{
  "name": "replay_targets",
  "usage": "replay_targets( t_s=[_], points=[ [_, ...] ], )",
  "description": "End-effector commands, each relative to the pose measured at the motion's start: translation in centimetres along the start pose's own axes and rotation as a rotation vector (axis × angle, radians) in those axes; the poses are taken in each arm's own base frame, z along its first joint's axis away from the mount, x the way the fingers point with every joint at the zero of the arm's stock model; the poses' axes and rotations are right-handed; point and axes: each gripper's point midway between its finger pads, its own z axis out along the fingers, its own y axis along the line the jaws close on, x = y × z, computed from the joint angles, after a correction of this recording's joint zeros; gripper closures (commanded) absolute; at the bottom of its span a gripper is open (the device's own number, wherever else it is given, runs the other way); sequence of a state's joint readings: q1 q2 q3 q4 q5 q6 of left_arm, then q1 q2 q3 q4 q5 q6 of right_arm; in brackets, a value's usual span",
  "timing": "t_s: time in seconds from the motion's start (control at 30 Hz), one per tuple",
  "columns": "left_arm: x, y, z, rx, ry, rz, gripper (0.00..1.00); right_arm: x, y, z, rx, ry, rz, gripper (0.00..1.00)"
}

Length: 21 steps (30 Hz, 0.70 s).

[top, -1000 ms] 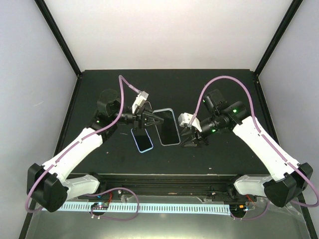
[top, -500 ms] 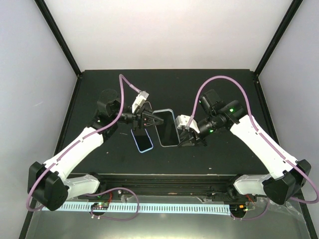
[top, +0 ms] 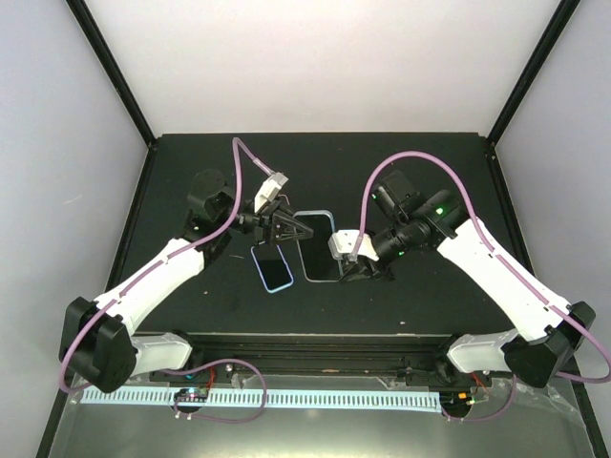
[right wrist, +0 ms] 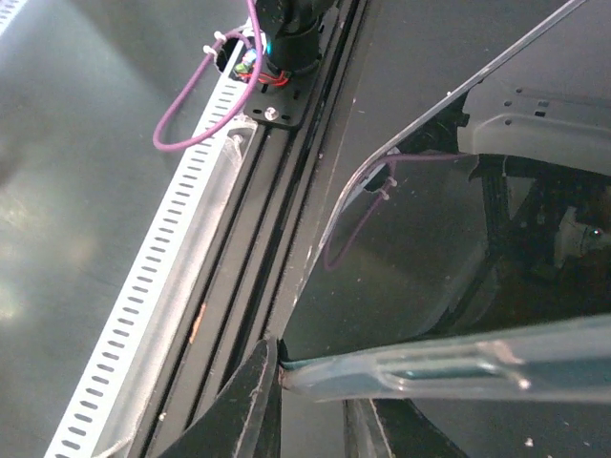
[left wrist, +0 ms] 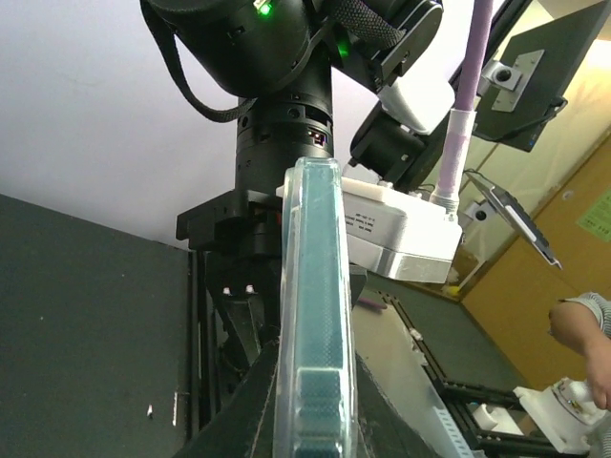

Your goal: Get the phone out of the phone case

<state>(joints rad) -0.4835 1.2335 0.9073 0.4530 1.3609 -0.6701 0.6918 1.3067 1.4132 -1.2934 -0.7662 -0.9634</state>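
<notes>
A clear phone case (top: 320,248) with a dark phone in it is held tilted above the black table between both arms. My left gripper (top: 289,229) is shut on its left edge. In the left wrist view the case's edge (left wrist: 315,267), teal inside, stands between the fingers (left wrist: 239,420). My right gripper (top: 349,267) is at the case's near right corner. In the right wrist view the clear rim (right wrist: 458,363) sits in the narrow gap of that gripper (right wrist: 313,377), touching the left finger (right wrist: 258,391). The dark screen (right wrist: 410,258) shows above it.
A smaller blue-rimmed phone-like slab (top: 275,270) lies flat on the table just left of the held case, under my left gripper. A black rail and a white slotted strip (top: 286,396) run along the near edge. Black frame posts (top: 110,67) stand at the back corners.
My right gripper has moved left and closed in on the case's near right corner. My left gripper has held the case almost still, lifting slightly.
</notes>
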Motion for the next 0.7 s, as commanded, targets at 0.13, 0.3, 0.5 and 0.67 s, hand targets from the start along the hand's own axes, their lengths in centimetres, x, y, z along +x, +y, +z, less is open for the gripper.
replay_targets(
  t_s=[0.13,0.3,0.5,0.67],
  points=[
    [-0.9,-2.0,0.0,0.047,0.013,-0.035,0.98,-0.2,-4.0,-0.6,0.164,0.101,-0.211,0.88],
    [-0.8,-2.5,-0.1,0.064,0.03,-0.039,0.98,0.0,-4.6,-0.6,0.186,0.118,-0.227,0.86],
    [-0.6,-2.6,-0.1,0.079,0.046,-0.042,0.98,0.4,-4.5,-1.1,0.19,0.158,-0.268,0.81],
    [-0.6,-2.8,-0.1,0.085,0.052,-0.039,0.98,0.6,-5.0,-1.3,0.217,0.182,-0.269,0.8]
  ],
)
